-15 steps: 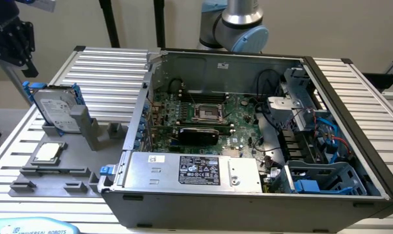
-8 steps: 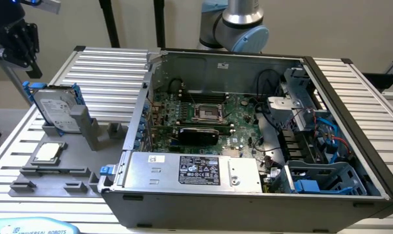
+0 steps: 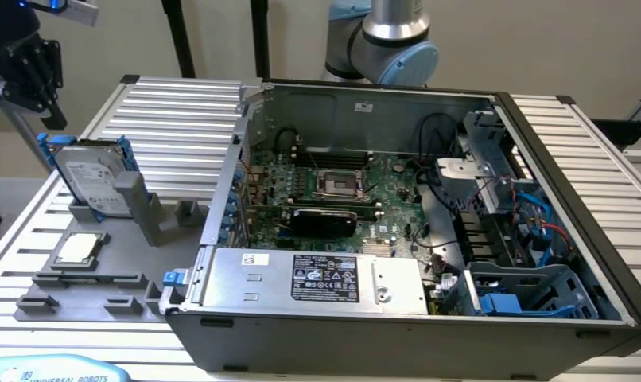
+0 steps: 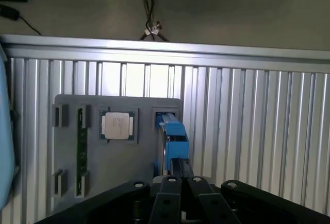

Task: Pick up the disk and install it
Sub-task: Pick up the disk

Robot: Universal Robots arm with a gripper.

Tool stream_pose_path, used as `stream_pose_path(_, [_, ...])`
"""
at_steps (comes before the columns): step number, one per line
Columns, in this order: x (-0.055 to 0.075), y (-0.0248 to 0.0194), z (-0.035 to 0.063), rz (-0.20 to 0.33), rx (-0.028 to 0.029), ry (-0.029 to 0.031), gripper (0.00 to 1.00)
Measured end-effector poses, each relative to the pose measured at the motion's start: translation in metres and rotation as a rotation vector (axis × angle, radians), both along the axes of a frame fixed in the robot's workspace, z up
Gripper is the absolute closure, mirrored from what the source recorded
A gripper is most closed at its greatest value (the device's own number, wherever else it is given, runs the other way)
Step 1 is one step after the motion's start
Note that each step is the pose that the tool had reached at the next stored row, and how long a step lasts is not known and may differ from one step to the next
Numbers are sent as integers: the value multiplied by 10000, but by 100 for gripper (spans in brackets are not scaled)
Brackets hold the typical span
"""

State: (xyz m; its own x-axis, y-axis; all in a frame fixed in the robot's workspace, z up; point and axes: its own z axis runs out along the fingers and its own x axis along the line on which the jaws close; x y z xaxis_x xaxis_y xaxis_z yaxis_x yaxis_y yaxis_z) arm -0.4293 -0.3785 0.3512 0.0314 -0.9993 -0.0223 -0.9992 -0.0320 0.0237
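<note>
A: Where was the disk [image 3: 92, 179]?

B: It stood on edge in a slot of the grey fixture [image 3: 87, 294], on the ribbed table [image 3: 183, 111]. That put it at the exterior view's left of the open computer case [image 3: 352, 334]. The blue frame ran round its rim, and the labelled broad face looked toward the exterior camera.

A: Long axis?

B: In the exterior view it seemed to rise from the slot, leaning slightly, but I could not settle that. In the wrist view the disk [image 4: 174, 131] showed thin edge up, as a narrow blue strip running away from the fingertips.

A: And the gripper?

B: The gripper [image 3: 44, 107] hung above the disk and apart from it, near the exterior view's upper left corner. In the wrist view the gripper [image 4: 180, 166] had its fingers pressed together with no gap, and nothing clamped between them.

A: Neighbours?

B: A CPU chip [image 4: 117, 125] lay flat in a fixture pocket, just beside the disk.
</note>
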Motion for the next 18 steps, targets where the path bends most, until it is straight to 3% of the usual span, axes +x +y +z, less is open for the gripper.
stream_pose_path(6, [-46, 3, -4, -107, -2, 19, 88])
stream_pose_path(9, [-64, 3, -8, -197, -1, 17, 70])
stream_pose_path(14, [-69, 4, -38, -381, -6, 18, 58])
stream_pose_path(15, [-69, 5, -49, -416, -7, 18, 52])
stream_pose_path(18, [-69, 5, -92, -544, -6, 17, 52])
